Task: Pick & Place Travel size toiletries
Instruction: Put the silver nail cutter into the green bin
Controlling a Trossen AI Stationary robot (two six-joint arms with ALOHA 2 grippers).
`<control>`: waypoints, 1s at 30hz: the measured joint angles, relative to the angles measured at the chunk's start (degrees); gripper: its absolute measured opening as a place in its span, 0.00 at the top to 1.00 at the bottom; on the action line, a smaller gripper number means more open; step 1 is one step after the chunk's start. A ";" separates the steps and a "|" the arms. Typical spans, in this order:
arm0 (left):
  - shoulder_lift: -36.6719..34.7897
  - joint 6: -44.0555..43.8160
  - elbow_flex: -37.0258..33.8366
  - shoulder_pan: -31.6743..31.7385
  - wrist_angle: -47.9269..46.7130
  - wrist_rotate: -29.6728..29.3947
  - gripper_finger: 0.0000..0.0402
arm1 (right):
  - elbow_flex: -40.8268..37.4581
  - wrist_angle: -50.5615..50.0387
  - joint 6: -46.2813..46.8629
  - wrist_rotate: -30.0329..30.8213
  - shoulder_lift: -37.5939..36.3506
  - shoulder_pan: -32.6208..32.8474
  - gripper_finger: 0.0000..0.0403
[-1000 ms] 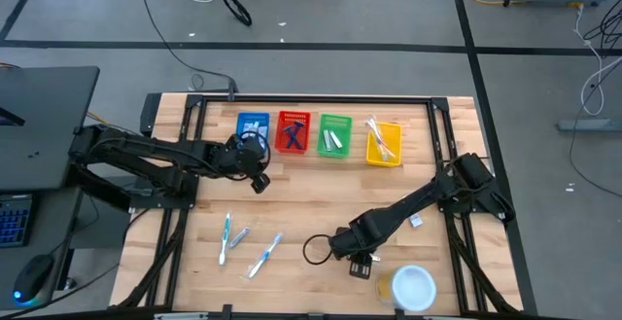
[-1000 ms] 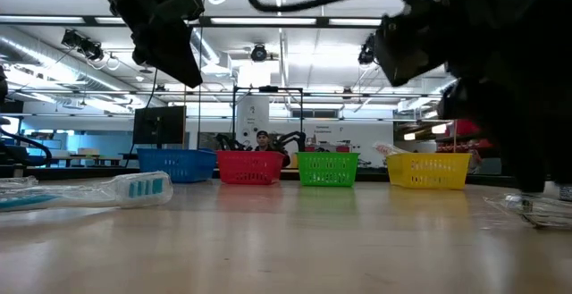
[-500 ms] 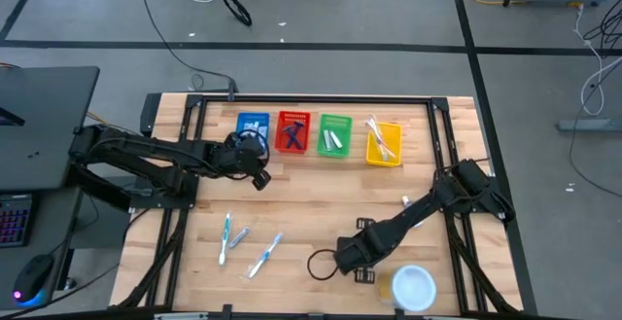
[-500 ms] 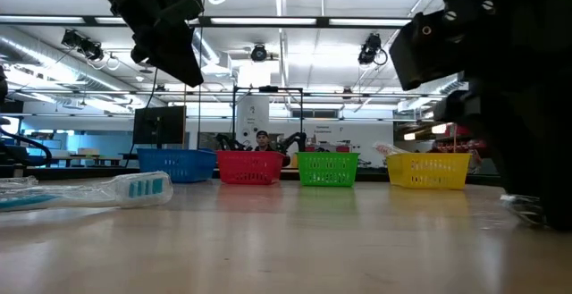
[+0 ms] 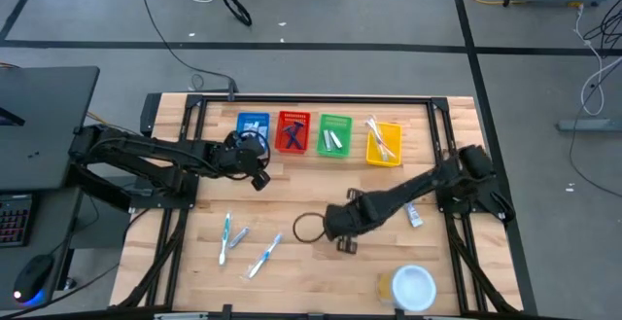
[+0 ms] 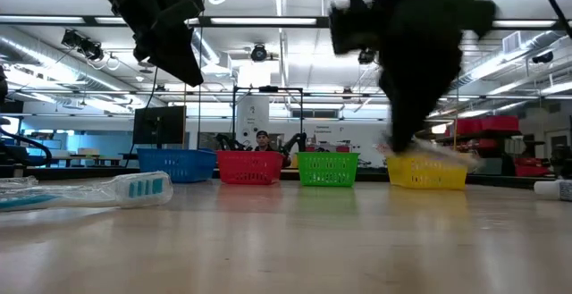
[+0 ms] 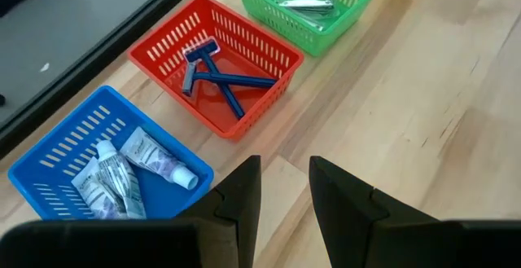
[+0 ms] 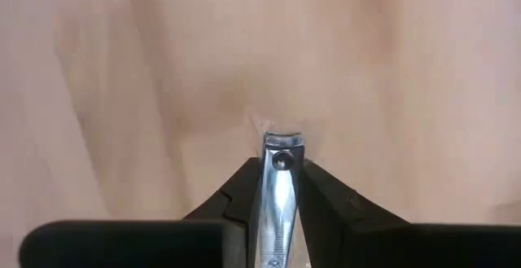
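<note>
Counter (image 5: 311, 189): pale wood planks with a dark frame, standing on grey floor with loose cables. The low view looks across it into a workshop hall with ceiling lights; a person sits far behind the baskets.

Back edge, in a row: blue basket (image 5: 253, 126) with white tubes (image 7: 122, 166); red basket (image 5: 292, 131) with dark blue razors (image 7: 213, 74); green basket (image 5: 334, 135) with silvery clippers (image 7: 305, 5); yellow basket (image 5: 383, 144) with pale slim items.

Front left: two toothbrushes (image 5: 226, 236) and a shorter item between them lying loose, well apart from both arms. Front right corner: white-and-yellow disc (image 5: 412, 286). Right side: a small tube (image 5: 415, 215) just beside the right arm.

Open room: a broad bare band across the middle of the counter, between the baskets and the loose items.

Left tool (image 5: 259, 179): held above the counter just in front of the blue and red baskets, fingers (image 7: 240, 195) a narrow gap apart, nothing between them.

Right tool (image 5: 347, 245): near the counter's middle front, clear of the surface in the low view. Only the right wrist view shows its load: a metal nail clipper (image 8: 278, 188) pinched between the fingers (image 8: 321, 191), bare wood beyond. The high view shows the arm alone.
</note>
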 joint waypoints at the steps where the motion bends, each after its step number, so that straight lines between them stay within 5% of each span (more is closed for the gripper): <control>1: 0.00 0.49 0.00 0.00 -0.01 0.00 0.72 | 0.31 0.06 -0.39 2.35 -1.02 -1.00 0.82; 8: 0.00 1.27 0.00 0.00 0.08 -0.57 0.72 | 0.42 3.73 -7.91 25.82 -3.97 -14.82 0.83; 17: 0.00 1.27 0.00 0.00 0.26 -0.71 0.72 | 0.29 19.52 -25.84 16.57 -1.29 -34.12 0.83; 23: -0.02 0.81 0.00 0.00 0.16 -0.74 0.72 | 0.31 20.20 -31.47 7.86 0.61 -39.23 0.77; 30: -0.02 1.32 0.00 0.00 0.20 -0.85 0.72 | 0.35 20.29 -33.93 7.49 2.17 -41.09 0.69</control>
